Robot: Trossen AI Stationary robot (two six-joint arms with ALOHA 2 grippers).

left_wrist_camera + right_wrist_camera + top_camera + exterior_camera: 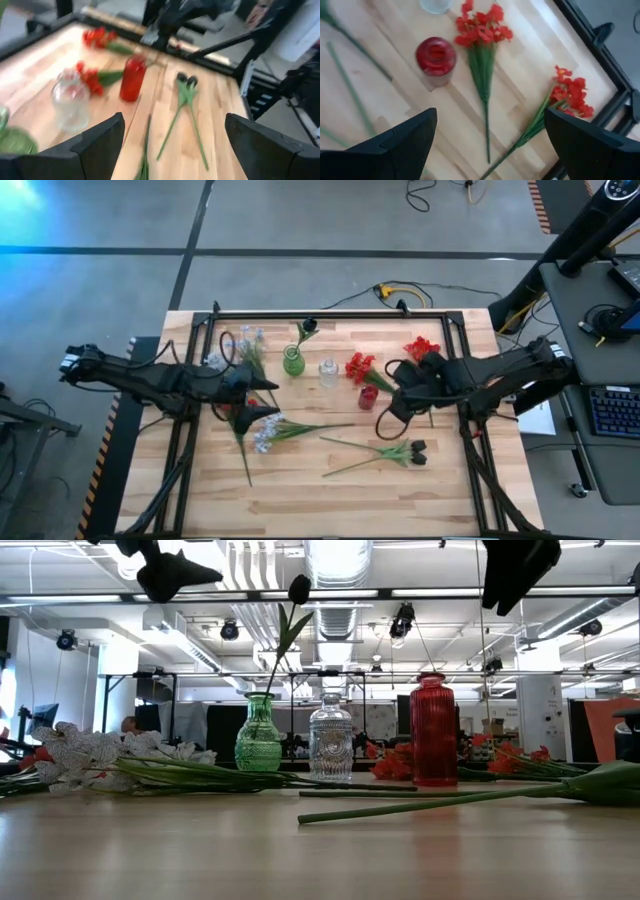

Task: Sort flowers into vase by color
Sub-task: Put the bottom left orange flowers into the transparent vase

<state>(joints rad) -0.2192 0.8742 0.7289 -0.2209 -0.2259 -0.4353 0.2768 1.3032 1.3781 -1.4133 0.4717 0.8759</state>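
red vase, green vase, red flowers

Green vase holds one dark-budded flower.

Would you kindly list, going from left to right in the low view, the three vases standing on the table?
Green vase holding one dark-budded stem → clear glass vase → red vase.
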